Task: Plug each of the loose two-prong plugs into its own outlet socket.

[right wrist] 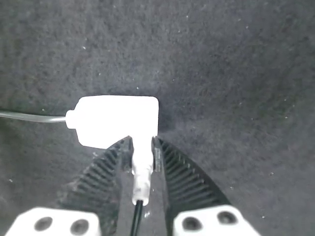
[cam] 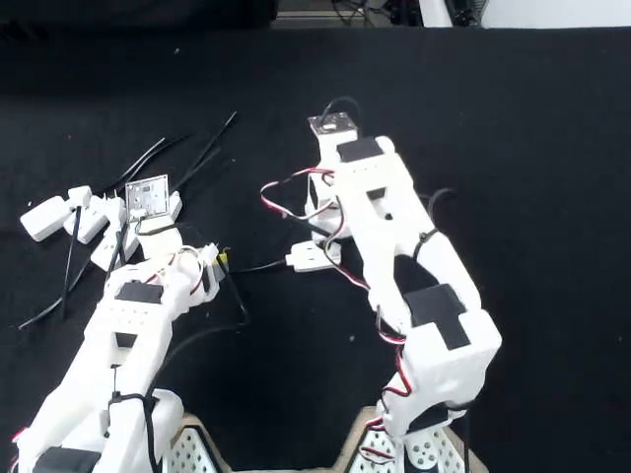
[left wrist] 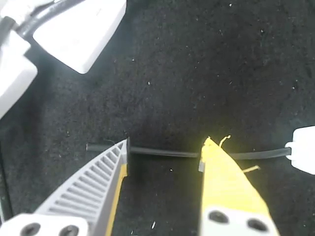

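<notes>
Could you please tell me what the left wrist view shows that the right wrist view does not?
Only the left wrist view: the open left gripper with a thin black cable running across between its fingertips, and white blocks beyond it. Only the right wrist view: the right gripper shut on a white plug that sits against a white socket block. Both: the black cloth; a white piece at the cable's end may be that same block.

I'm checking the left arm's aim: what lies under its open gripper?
A thin black cable lies across the black cloth between the fingertips of the left gripper, leading to a white connector. The fingers cover short stretches of it.
</notes>
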Controlling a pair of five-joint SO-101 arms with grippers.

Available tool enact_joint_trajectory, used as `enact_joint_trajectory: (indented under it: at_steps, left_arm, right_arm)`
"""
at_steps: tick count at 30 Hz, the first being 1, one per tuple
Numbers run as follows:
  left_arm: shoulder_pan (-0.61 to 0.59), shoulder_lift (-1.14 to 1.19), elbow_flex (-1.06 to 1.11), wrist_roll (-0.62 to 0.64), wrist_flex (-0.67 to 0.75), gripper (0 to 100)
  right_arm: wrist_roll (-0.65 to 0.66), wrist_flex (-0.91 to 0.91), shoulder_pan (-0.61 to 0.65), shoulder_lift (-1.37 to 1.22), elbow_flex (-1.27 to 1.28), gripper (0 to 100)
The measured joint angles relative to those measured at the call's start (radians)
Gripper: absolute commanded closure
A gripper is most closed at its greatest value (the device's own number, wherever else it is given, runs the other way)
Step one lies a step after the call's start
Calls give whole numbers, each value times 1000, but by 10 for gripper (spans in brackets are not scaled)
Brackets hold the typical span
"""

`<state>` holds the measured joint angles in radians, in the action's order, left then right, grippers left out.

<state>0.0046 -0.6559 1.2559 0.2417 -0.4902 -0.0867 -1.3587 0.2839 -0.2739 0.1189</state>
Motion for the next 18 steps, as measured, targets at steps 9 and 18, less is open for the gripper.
enact_joint_trajectory:
  at_steps: [9,18]
  left_arm:
    - [0,0,0,0,0,762]
    - [0,0,0,0,-8,762]
  right_arm:
    - [0,63,2,-20,12,986]
    - [46,51,21,86,14,685]
